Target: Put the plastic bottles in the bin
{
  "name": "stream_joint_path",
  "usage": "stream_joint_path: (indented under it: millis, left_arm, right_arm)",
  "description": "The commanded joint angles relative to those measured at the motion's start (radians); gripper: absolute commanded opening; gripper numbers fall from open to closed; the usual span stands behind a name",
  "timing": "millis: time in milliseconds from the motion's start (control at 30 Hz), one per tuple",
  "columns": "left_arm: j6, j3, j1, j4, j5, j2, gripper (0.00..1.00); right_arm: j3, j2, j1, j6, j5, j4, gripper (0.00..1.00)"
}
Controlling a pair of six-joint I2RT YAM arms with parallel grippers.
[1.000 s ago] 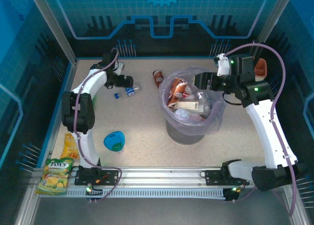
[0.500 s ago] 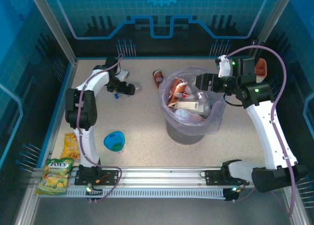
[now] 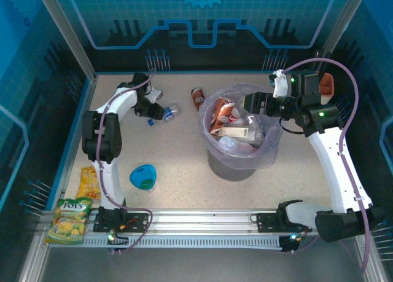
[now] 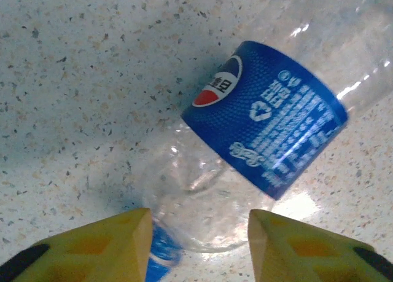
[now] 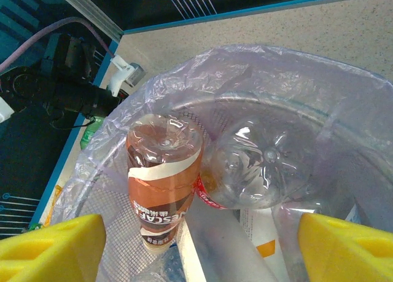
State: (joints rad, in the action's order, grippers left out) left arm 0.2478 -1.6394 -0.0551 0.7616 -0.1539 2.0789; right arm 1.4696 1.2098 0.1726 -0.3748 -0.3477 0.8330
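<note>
A clear plastic bottle point(image 4: 245, 128) with a blue label and blue cap lies on the table at the back left point(image 3: 164, 113). My left gripper point(image 4: 199, 223) is closing on its shoulder near the cap, one yellow finger to each side. A brown-labelled bottle point(image 3: 198, 97) lies just left of the bin. The grey bin point(image 3: 228, 168) with its lilac bag holds several bottles, among them a brown Nescafe one point(image 5: 163, 177) and a clear one point(image 5: 264, 165). Above the bin's far rim hangs my right gripper point(image 5: 199, 233), open with nothing between its fingers.
A small blue bowl point(image 3: 143, 176) sits front left. Yellow snack packets point(image 3: 89, 182) lie by the left front edge, another point(image 3: 69, 219) at the rail. A beige-and-orange knife block point(image 3: 327, 83) stands behind the right arm. Raised frame walls enclose the table.
My left gripper came down over the blue-labelled bottle and its jaws have partly closed from wide open. The right arm has stayed over the bin.
</note>
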Motion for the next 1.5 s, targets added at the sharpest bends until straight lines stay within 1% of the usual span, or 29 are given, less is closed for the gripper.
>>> stream_joint_path:
  millis: [0, 133, 267, 400, 467, 500, 533, 600, 633, 700, 767, 867, 933, 1033, 1067, 1133, 1200, 1267, 1367, 1467]
  left_arm:
    - [-0.007, 0.026, -0.004, 0.005, -0.013, -0.022, 0.43]
    - [-0.040, 0.066, -0.005, -0.046, -0.055, -0.082, 0.41]
    - [-0.075, 0.099, -0.006, -0.079, -0.097, -0.149, 0.40]
    - [-0.126, 0.180, -0.006, -0.159, -0.145, -0.253, 0.40]
    - [-0.139, 0.207, -0.010, -0.179, -0.132, -0.290, 0.40]
    - [-0.131, 0.208, -0.014, -0.171, -0.113, -0.293, 0.42]
    - [-0.114, 0.205, -0.021, -0.163, -0.078, -0.288, 0.51]
    - [-0.049, 0.181, -0.039, -0.139, 0.024, -0.245, 0.82]
    - [-0.029, 0.162, -0.041, -0.122, 0.042, -0.219, 0.89]
    - [0.001, 0.127, -0.042, -0.107, 0.046, -0.162, 0.97]
    - [0.031, 0.107, -0.042, -0.112, 0.046, -0.115, 0.99]
    - [0.062, 0.062, -0.046, -0.097, 0.033, -0.048, 0.99]
    - [0.077, 0.039, -0.050, -0.088, 0.043, -0.010, 0.99]
    - [0.088, 0.018, -0.055, -0.062, 0.054, 0.030, 0.94]
    - [0.091, 0.022, -0.056, -0.067, 0.059, 0.036, 0.91]
    - [0.086, 0.036, -0.060, -0.083, 0.061, 0.037, 0.81]
    - [0.079, 0.051, -0.060, -0.100, 0.054, 0.029, 0.69]
    - [0.074, 0.060, -0.060, -0.107, 0.056, 0.014, 0.61]
    - [0.069, 0.075, -0.060, -0.112, 0.061, -0.027, 0.53]
    - [0.050, 0.096, -0.059, -0.122, 0.060, -0.088, 0.51]
  right_arm:
    - [0.015, -0.017, -0.014, -0.023, -0.016, -0.004, 0.82]
    - [0.023, -0.031, -0.014, -0.025, -0.006, 0.002, 0.81]
    - [0.043, -0.023, -0.015, -0.043, -0.020, 0.006, 0.80]
    - [0.109, 0.001, 0.023, -0.064, -0.036, 0.000, 0.79]
    - [0.144, 0.020, 0.042, -0.061, -0.032, 0.010, 0.79]
    - [0.158, 0.030, 0.050, -0.058, -0.027, 0.012, 0.79]
    - [0.166, 0.035, 0.054, -0.054, -0.024, 0.014, 0.79]
    - [0.176, 0.047, 0.059, -0.052, -0.024, 0.014, 0.79]
    - [0.178, 0.049, 0.058, -0.053, -0.025, 0.016, 0.79]
    - [0.174, 0.050, 0.059, -0.053, -0.021, 0.014, 0.79]
    - [0.162, 0.041, 0.060, -0.058, -0.014, 0.011, 0.79]
    - [0.143, 0.029, 0.059, -0.061, -0.004, 0.014, 0.79]
    - [0.136, 0.022, 0.059, -0.061, 0.005, 0.018, 0.80]
    - [0.129, 0.016, 0.059, -0.061, 0.016, 0.021, 0.80]
    - [0.129, 0.014, 0.059, -0.062, 0.021, 0.022, 0.80]
    - [0.129, 0.014, 0.060, -0.059, 0.021, 0.022, 0.80]
    - [0.133, 0.019, 0.059, -0.062, 0.016, 0.021, 0.80]
    - [0.140, 0.022, 0.059, -0.060, 0.014, 0.022, 0.80]
    - [0.153, 0.029, 0.062, -0.056, 0.011, 0.020, 0.80]
    - [0.177, 0.044, 0.072, -0.048, 0.012, 0.016, 0.80]
